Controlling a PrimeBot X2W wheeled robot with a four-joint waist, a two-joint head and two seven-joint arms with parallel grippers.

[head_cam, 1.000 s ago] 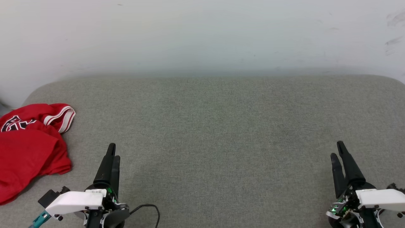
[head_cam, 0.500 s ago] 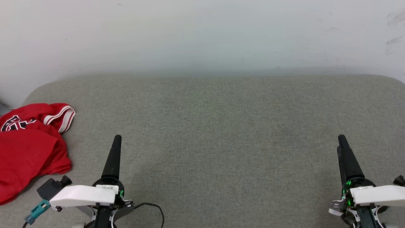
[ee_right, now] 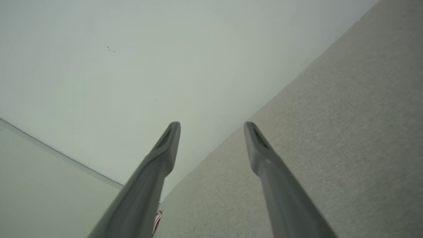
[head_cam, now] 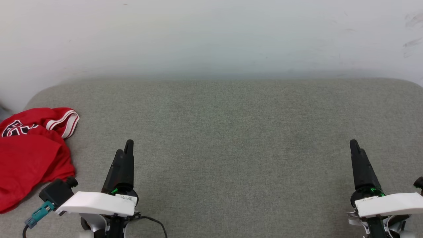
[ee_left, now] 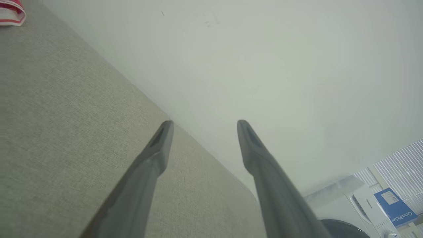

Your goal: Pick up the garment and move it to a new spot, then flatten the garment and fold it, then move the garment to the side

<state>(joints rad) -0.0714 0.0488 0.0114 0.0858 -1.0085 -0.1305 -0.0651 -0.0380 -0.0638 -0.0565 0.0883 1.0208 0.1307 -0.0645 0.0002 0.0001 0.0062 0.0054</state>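
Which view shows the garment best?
Head view: the garment lies crumpled at the left edge of the grey surface, lettering partly visible. Left wrist view catches a striped trim corner; right wrist view, a tiny sliver.

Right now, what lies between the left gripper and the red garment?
In the head view, a bare stretch of grey cushion separates the left gripper from the garment; nothing rests on it.

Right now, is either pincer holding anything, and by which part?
Nothing is held. The left pincer and right pincer stand open and empty; the red garment lies crumpled at the left, touched by neither.
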